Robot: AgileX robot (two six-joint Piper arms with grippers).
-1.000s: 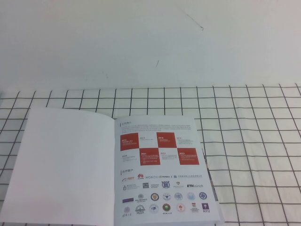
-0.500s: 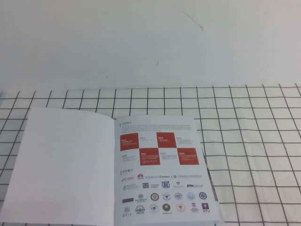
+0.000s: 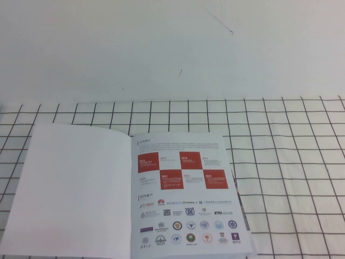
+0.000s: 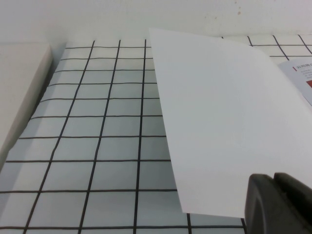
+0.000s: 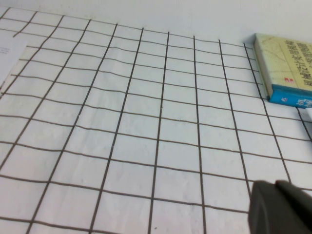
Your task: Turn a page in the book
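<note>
The book [image 3: 183, 194] lies open on the checked cloth near the front edge. Its right-hand leaf shows red squares and rows of logos. The page [image 3: 70, 189], the cover leaf, lies flat to the left with its plain white side up. It also shows in the left wrist view [image 4: 224, 122]. My left gripper [image 4: 274, 180] is shut and empty, just off the page's near corner. My right gripper [image 5: 275, 187] is shut and empty over bare cloth, to the right of the book, whose corner [image 5: 9, 56] just shows. Neither gripper shows in the high view.
The black-and-white checked cloth [image 3: 291, 162] covers the table. A second closed book [image 5: 285, 68] with a blue spine lies at the far right of the cloth. A white raised ledge [image 4: 19, 87] runs along the cloth's left side. A white wall stands behind.
</note>
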